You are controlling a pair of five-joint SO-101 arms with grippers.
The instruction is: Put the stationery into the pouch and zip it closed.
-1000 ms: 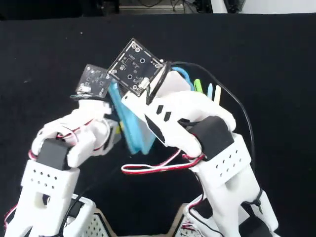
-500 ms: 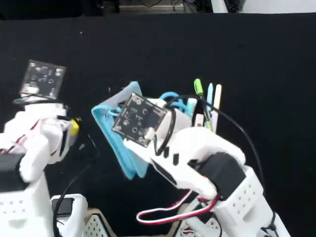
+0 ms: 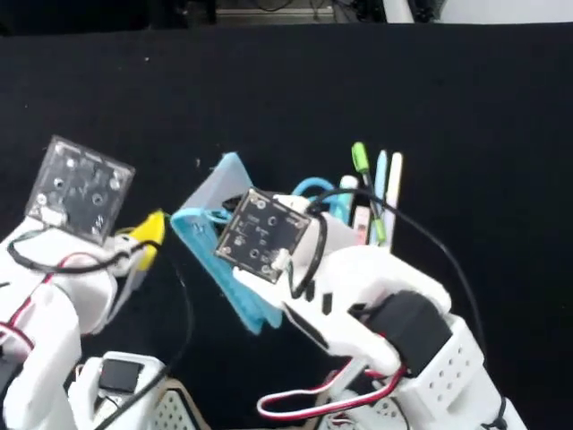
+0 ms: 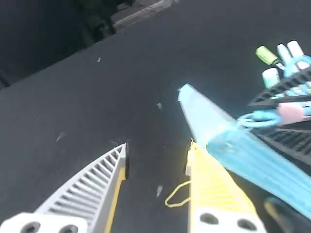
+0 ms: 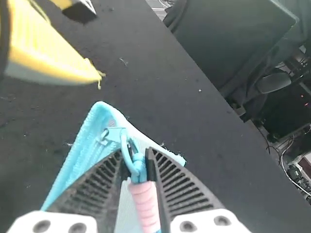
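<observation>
Pouch (image 3: 213, 190) is held by its zipper pull (image 5: 130, 154) in the right gripper (image 5: 134, 153), closed narrowly on it, near the pens (image 3: 378, 188) on the black table (image 3: 466, 90), while the left gripper (image 4: 156, 148) is half open just beside it.

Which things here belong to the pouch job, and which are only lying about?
Job: blue pouch; its zip pull in the right gripper; pens on the table; left gripper.
Lying about: white specks; cables behind the table.
</observation>
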